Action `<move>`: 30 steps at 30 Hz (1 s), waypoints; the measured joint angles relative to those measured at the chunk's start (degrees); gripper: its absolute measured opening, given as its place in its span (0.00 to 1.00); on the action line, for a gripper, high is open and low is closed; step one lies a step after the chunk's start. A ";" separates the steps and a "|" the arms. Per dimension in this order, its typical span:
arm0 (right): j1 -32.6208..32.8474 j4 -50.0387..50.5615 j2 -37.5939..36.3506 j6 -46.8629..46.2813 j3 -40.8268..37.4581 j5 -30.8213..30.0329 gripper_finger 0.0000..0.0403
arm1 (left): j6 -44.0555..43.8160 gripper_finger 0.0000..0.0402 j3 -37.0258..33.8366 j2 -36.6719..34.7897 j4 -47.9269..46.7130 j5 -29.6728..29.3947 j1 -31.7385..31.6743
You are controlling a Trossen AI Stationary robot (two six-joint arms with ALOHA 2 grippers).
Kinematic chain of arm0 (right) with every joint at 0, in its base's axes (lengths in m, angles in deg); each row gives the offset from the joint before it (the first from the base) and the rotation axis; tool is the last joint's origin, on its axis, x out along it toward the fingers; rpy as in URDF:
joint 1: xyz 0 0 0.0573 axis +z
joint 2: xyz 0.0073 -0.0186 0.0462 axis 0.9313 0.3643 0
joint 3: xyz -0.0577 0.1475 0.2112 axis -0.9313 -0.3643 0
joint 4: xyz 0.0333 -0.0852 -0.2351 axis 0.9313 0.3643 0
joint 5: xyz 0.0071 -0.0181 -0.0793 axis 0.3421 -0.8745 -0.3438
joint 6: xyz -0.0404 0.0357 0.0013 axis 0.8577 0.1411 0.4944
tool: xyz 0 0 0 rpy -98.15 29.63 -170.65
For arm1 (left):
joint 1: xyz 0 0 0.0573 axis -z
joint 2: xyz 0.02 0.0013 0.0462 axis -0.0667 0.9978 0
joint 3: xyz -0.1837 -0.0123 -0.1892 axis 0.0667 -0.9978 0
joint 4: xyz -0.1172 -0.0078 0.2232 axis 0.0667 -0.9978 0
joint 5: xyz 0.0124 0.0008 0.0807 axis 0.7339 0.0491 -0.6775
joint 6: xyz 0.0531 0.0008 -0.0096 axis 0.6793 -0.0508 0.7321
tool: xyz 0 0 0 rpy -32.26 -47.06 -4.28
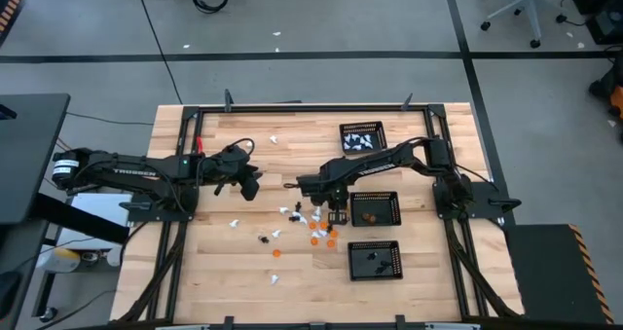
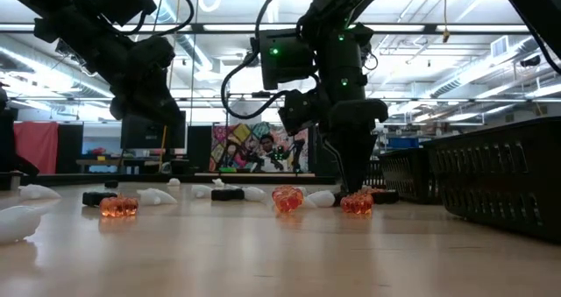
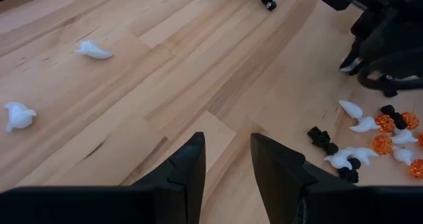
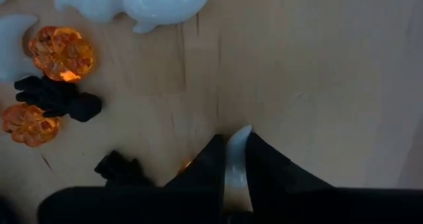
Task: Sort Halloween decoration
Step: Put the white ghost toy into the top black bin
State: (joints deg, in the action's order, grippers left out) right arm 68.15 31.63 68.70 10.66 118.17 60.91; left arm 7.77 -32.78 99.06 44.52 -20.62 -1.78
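Right gripper [image 4: 232, 159] pinching white ghost [image 4: 236, 159] low over table, pile at 9 o'clock; thin grip, may slip on lifting; left gripper [image 3: 227, 159] idle, part-open, empty.

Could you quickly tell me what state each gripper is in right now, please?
Left gripper: open, empty, above bare table.
Right gripper: shut on a white figure, down at the pile.

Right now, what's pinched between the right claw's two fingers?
A white figure, seen in the right wrist view, sits clamped inside the right gripper, just above bare wood.
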 joint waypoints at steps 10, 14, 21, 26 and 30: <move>-5.28 -0.31 -7.89 1.24 0.03 2.35 0.12 | 0.15 0.32 0.02 0.00 -0.15 0.00 0.00; -10.31 -0.44 -10.57 2.01 0.08 3.08 0.12 | 0.11 0.32 0.00 0.00 -0.15 0.00 0.00; -20.44 -0.47 -14.76 6.04 0.11 2.94 0.12 | -0.89 0.32 0.00 0.00 -0.15 -0.06 0.00; -28.53 -0.41 -15.12 11.07 0.15 2.92 0.12 | -3.26 0.32 0.00 0.00 -0.15 -1.00 -0.02; -33.83 -0.73 -13.94 14.17 0.11 3.37 0.13 | -5.42 0.32 0.00 0.00 -0.15 -1.46 -0.02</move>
State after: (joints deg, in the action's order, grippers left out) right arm 34.32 30.90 54.77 24.83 118.28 64.29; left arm 2.35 -32.78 99.06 44.37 -22.08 -1.80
